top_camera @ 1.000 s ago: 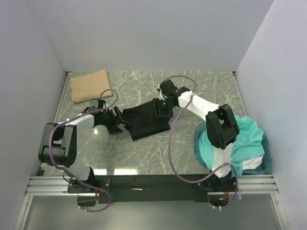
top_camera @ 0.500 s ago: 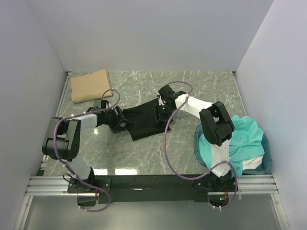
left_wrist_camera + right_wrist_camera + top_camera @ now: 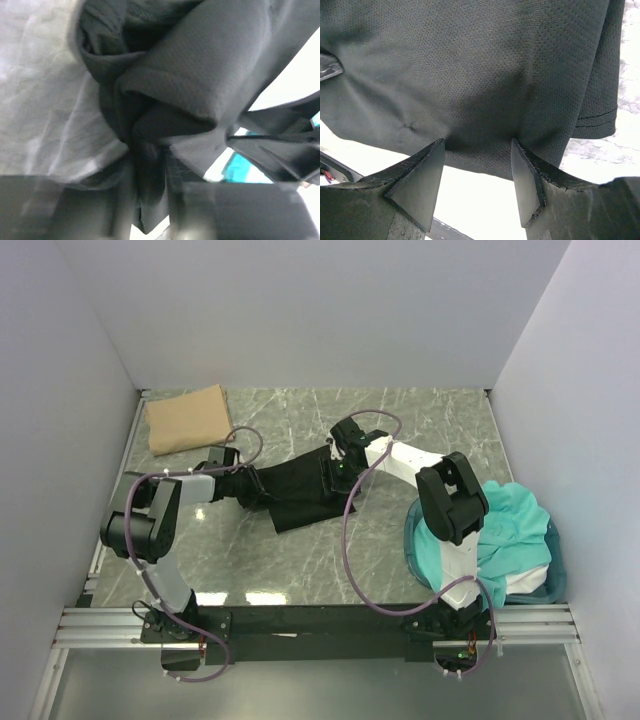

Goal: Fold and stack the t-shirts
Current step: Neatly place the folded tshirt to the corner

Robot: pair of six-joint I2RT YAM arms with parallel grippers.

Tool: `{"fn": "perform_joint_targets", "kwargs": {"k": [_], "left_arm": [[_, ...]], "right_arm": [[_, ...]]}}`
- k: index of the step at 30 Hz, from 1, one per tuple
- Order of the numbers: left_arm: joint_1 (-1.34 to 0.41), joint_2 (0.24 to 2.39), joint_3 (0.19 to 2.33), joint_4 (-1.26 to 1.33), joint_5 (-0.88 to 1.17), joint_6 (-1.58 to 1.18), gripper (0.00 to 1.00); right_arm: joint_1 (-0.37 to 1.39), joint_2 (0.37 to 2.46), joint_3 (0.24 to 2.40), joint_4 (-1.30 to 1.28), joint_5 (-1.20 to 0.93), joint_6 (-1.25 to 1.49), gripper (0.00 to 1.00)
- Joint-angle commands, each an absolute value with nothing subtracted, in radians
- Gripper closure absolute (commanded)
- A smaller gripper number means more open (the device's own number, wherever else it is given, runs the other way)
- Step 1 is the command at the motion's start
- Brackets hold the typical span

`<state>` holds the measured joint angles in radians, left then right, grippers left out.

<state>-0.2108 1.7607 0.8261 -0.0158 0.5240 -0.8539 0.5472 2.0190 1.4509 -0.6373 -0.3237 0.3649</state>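
At table (image 3: 420, 420) centre, the left gripper (image 3: 250, 484) is pinching the nine-o'clock end of the black t-shirt (image 3: 300, 495); the right gripper (image 3: 335, 472) is gaping wide at its two-o'clock edge. The tan t-shirt (image 3: 185, 418) is lying at ten o'clock, teal t-shirts (image 3: 512, 530) at four.

The left arm (image 3: 140, 525) bends up from its base, then stretches out low toward the other arm. The left hand (image 3: 248, 486) sits close over the surface. Its two fingers (image 3: 75, 210) look blurry, and a bunched fold of the black t-shirt (image 3: 200, 75) is pinched between them. The right arm (image 3: 452, 502) folds at the elbow and stretches across toward the left hand. The right hand (image 3: 336, 468) tips downward. Its two fingers (image 3: 420, 180) stand wide apart, with the cloth's edge just past their tips, not squeezed.
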Motion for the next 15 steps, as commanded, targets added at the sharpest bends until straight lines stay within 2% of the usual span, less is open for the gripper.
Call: {"fn": "perform_joint_targets", "kwargs": {"k": [1, 3, 4, 8, 15], "left_arm": [[-0.221, 1.796, 0.848, -0.099, 0.427, -0.810, 0.80], [-0.221, 1.807, 0.888, -0.135, 0.391, -0.792, 0.90], [-0.221, 1.813, 0.903, -0.153, 0.379, -0.773, 0.99], [-0.221, 1.853, 1.015, -0.288, 0.312, -0.706, 0.99], [-0.221, 1.875, 1.331, -0.596, 0.078, -0.549, 0.99]], "right_arm": [[0.549, 2.025, 1.460, -0.623, -0.336, 0.354, 0.38], [0.549, 2.025, 1.463, -0.624, -0.339, 0.357, 0.38], [0.549, 2.020, 1.466, -0.624, -0.342, 0.357, 0.38], [0.548, 2.003, 1.480, -0.641, -0.339, 0.357, 0.38], [0.548, 1.925, 1.490, -0.698, -0.272, 0.336, 0.35]]}}
